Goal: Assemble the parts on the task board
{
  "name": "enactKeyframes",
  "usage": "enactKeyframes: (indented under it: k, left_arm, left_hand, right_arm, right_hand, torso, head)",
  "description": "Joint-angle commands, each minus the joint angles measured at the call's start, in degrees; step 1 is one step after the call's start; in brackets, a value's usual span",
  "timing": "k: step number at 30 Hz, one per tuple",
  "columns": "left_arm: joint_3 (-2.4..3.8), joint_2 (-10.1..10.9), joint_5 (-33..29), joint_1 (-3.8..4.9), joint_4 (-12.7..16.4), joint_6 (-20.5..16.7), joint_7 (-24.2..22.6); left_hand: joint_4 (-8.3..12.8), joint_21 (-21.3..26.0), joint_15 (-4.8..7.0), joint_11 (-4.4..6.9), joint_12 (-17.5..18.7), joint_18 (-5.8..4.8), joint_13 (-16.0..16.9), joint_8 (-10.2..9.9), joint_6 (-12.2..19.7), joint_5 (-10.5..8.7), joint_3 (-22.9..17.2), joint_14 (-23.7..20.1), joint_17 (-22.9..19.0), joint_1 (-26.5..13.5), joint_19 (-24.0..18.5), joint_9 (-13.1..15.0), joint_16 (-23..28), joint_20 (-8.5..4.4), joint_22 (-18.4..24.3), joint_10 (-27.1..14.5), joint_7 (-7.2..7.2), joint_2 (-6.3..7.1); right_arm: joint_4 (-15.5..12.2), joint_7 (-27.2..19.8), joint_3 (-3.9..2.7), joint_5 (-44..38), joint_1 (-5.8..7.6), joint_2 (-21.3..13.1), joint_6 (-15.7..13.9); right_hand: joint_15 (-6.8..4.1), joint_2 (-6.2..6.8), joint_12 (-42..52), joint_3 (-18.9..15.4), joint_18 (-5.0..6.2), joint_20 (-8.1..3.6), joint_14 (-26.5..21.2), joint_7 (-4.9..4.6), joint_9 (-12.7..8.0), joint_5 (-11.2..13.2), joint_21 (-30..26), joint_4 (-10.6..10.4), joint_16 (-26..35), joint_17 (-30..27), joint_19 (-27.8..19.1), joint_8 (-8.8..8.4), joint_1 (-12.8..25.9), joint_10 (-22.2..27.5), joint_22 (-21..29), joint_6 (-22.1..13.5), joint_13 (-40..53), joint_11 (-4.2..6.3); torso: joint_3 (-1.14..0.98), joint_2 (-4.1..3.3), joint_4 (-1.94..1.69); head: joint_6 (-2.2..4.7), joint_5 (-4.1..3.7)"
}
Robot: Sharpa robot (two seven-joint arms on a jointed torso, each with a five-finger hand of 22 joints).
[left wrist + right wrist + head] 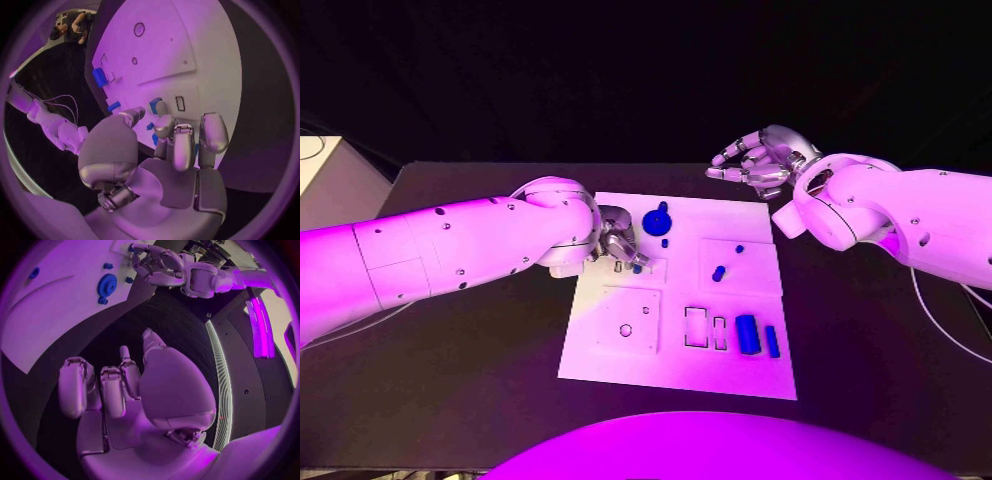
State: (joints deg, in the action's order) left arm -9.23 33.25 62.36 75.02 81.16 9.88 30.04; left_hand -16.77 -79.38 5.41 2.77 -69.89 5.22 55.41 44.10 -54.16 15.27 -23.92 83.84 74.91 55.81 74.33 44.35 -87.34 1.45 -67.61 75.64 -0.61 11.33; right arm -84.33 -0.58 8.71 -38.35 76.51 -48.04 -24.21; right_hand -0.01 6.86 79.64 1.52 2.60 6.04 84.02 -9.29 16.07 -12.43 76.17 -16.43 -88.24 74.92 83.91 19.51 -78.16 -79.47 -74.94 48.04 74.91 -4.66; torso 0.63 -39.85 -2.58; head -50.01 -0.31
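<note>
The left hand (610, 245) curls over a small blue part (154, 105) (not held); it looks light, rigid, slippery—pinch its sides. Right hand (759, 160) curled, empty.

The left hand (615, 245) hovers above the task board (632, 370), a small blue part visible below its fingertips.

My left hand (615, 248) sits low over the task board's (625, 375) upper left, crowding the blue disc (656, 222) beside it. My right hand (759, 160) hangs beyond the far edge, leaving the board's right and near portions open.
</note>
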Motion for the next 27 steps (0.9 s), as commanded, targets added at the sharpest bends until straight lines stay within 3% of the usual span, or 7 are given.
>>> enactKeyframes:
  k: [1,5,13,16,18,23,27]
  left_arm:
    - [0.41,0.27,0.23,0.00,0.62,-0.45,-0.29]
    - [1.30,0.71,-0.42,0.00,1.27,-0.67,-0.30]
    - [5.11,2.88,-1.63,0.11,2.52,-1.26,-0.32]
    - [6.25,3.74,-2.65,0.65,1.93,-1.15,-0.34]
    - [6.85,4.14,-3.71,1.14,1.06,-0.82,-0.41]
    - [7.61,4.17,-5.12,2.12,-2.15,-0.17,-0.71]
    - [7.91,3.02,-5.01,2.74,-6.75,-0.50,-1.26]
  left_hand:
    - [0.06,0.22,0.24,-0.08,0.21,-0.30,-0.08,-0.20,-0.05,-1.08,0.76,4.82,9.92,0.41,0.37,0.06,-0.24,-0.12,-0.10,-0.34,-0.43,-0.20]
    - [0.01,0.26,0.23,-0.09,0.24,-0.29,-0.20,-0.22,-0.03,-2.31,1.48,4.80,9.84,0.18,0.35,0.08,-0.20,-0.10,-0.07,-0.40,-0.43,-0.41]
    - [0.15,0.72,0.17,-0.19,1.09,-0.10,-1.56,-0.39,0.51,-2.62,1.88,4.48,8.65,0.58,-0.25,0.09,0.38,-0.09,0.80,-1.22,-0.56,-0.53]
    - [0.17,1.44,-0.12,-0.58,2.35,0.15,-3.47,-0.76,1.67,-2.34,2.30,4.00,6.92,1.68,-1.16,0.10,1.26,0.05,2.03,-2.70,-1.00,-0.55]
    - [0.14,2.52,-0.68,-1.27,4.62,0.50,-6.74,-1.49,3.32,-1.98,2.58,3.55,5.39,2.97,-2.51,0.01,2.12,0.36,3.82,-5.34,-1.76,-0.71]
    - [0.16,3.98,-1.77,-2.52,7.07,0.94,-10.45,-3.27,6.21,-1.65,3.04,2.94,3.48,5.05,-4.13,-0.57,3.25,1.17,6.02,-8.78,-3.20,-1.22]
    - [0.18,4.13,-2.64,-3.55,7.89,0.95,-12.07,-5.92,8.41,-1.42,2.58,3.00,3.47,7.17,-4.02,-2.37,3.25,1.86,6.05,-10.06,-4.43,-1.42]
  right_arm:
    - [0.00,-0.61,-0.01,0.04,-0.05,-0.03,0.51]
    - [0.06,-0.63,-0.01,0.04,-0.07,-0.01,0.52]
    - [0.32,-0.67,-0.01,0.05,-0.14,-0.05,0.52]
    - [0.43,-0.69,-0.01,0.05,-0.15,-0.06,0.46]
    - [0.53,-0.73,-0.01,0.07,-0.15,-0.05,0.37]
    - [0.79,-0.86,-0.01,0.16,-0.15,-0.06,0.17]
    - [1.02,-0.93,-0.01,0.29,-0.16,-0.02,0.13]
  right_hand:
    - [0.38,-0.11,-0.26,-0.16,0.69,0.21,4.71,-0.06,0.07,-0.33,-0.25,-0.23,0.43,10.83,-0.39,-0.03,0.69,0.31,-6.49,-0.46,5.09,0.00]
    - [0.38,-0.11,-0.27,-0.18,0.69,0.21,4.71,-0.07,0.08,-0.34,-0.28,-0.23,0.45,10.81,-0.39,-0.03,0.78,0.32,-6.48,-0.49,5.08,0.00]
    - [0.38,-0.12,-0.29,-0.20,0.70,0.22,4.72,-0.08,0.08,-0.35,-0.33,-0.24,0.43,10.84,-0.41,-0.03,0.89,0.35,-6.45,-0.52,5.05,0.00]
    - [0.38,-0.12,-0.29,-0.20,0.70,0.22,4.72,-0.08,0.08,-0.35,-0.33,-0.24,0.43,10.84,-0.41,-0.03,0.89,0.35,-6.45,-0.52,5.05,0.00]
    - [0.38,-0.12,-0.29,-0.20,0.70,0.22,4.72,-0.08,0.08,-0.35,-0.33,-0.24,0.43,10.84,-0.41,-0.03,0.89,0.35,-6.45,-0.52,5.05,0.00]
    - [0.39,-0.15,-0.39,-0.21,0.76,0.22,4.66,-0.08,0.09,-0.38,-0.61,-0.23,0.53,10.67,-0.53,-0.04,0.99,0.44,-6.28,-0.56,4.96,-0.01]
    - [0.40,-0.16,-0.71,-0.23,0.84,0.23,4.61,-0.12,0.07,-0.40,-0.99,-0.20,0.62,10.51,-0.69,-0.09,1.08,0.79,-6.06,-0.70,4.64,-0.04]
  torso:
    - [-0.04,0.01,-0.08]
    - [-0.04,0.04,-0.03]
    - [-0.07,0.10,-0.07]
    - [-0.12,0.10,-0.13]
    - [-0.11,0.08,-0.12]
    - [-0.06,0.00,-0.04]
    - [0.02,-0.11,0.04]
  head:
    - [0.01,-0.17]
    - [0.01,-0.19]
    - [0.01,-0.37]
    - [0.01,-0.31]
    - [0.01,-0.14]
    - [0.23,0.17]
    - [0.54,0.49]
